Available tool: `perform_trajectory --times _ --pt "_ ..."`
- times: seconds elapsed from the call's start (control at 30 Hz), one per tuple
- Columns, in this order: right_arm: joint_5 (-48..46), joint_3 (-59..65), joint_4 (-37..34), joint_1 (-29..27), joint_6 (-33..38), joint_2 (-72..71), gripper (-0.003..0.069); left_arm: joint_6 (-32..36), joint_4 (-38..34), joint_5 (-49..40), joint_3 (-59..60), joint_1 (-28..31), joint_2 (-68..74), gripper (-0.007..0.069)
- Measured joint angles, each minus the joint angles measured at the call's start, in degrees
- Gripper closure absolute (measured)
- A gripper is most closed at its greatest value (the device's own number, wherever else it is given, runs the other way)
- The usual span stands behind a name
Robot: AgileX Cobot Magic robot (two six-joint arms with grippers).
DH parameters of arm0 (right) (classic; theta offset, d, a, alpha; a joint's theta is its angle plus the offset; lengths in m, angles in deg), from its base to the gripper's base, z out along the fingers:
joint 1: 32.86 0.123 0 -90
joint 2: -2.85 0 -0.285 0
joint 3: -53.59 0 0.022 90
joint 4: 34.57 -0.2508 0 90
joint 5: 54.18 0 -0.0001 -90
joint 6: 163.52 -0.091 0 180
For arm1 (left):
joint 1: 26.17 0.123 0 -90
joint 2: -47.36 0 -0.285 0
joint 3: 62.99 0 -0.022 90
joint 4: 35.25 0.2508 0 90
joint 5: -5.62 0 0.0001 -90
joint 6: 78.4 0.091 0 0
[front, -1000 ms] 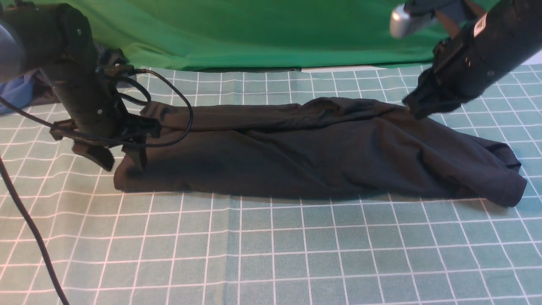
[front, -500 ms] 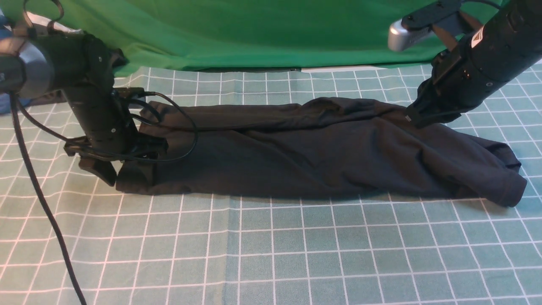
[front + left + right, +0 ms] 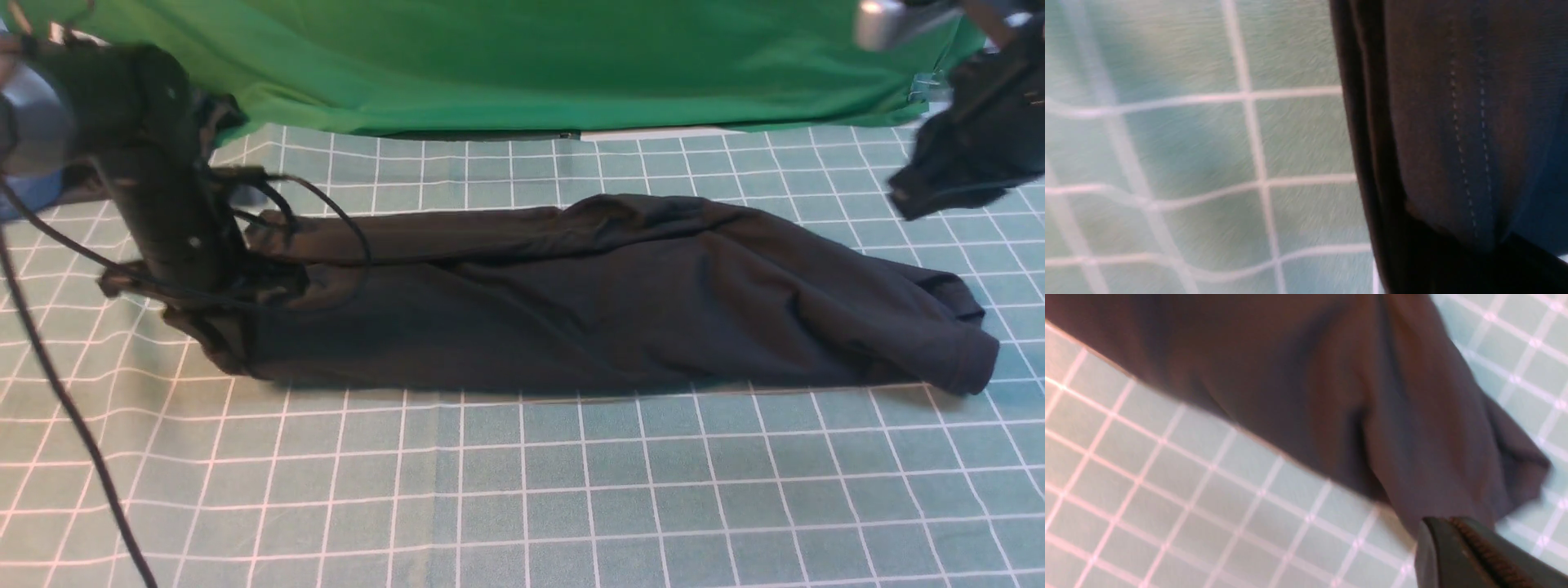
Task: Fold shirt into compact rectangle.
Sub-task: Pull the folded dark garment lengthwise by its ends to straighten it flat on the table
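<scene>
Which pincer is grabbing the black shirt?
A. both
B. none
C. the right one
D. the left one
D: the left pincer is shut on the left end of the shirt, while the right pincer hangs shut in the air, off the cloth.

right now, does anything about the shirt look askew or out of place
The shirt is a lopsided strip: its right end is bunched, with a corner poking out. The left arm's cable droops across its left end, by the left gripper pinching it.
</scene>
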Motion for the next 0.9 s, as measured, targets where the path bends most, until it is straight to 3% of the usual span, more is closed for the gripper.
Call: perform_trajectory --times 0.17,0.33,0.43,0.67,0.73,0.9 --pt "-4.01 0.28 0.2 -3.76 -2.33 -0.64 0.063 0.14 0.79 -1.86 0.0 0.11 -9.35 0.0596" --pt "-3.3 4.07 0.36 -4.62 -4.0 -0.64 0.0584 0.14 6.51 -2.29 3.21 0.35 -13.04 0.0596" --pt "0.96 7.69 0.2 -4.68 -5.29 -0.64 0.0496 0.24 7.62 -2.01 7.96 1.47 -13.39 0.0596" --pt "9.54 9.83 0.13 -5.07 -8.69 2.75 0.0176 -1.29 8.26 4.19 18.99 7.42 -13.39 0.0596" --pt "10.94 9.83 0.06 -5.07 -8.84 4.83 0.0134 -1.92 8.58 5.25 20.01 9.13 -13.39 0.0596" --pt "12.36 9.89 -1.7 -5.07 -8.86 10.54 0.0118 -3.02 9.17 6.59 20.56 12.3 -13.39 0.0596"
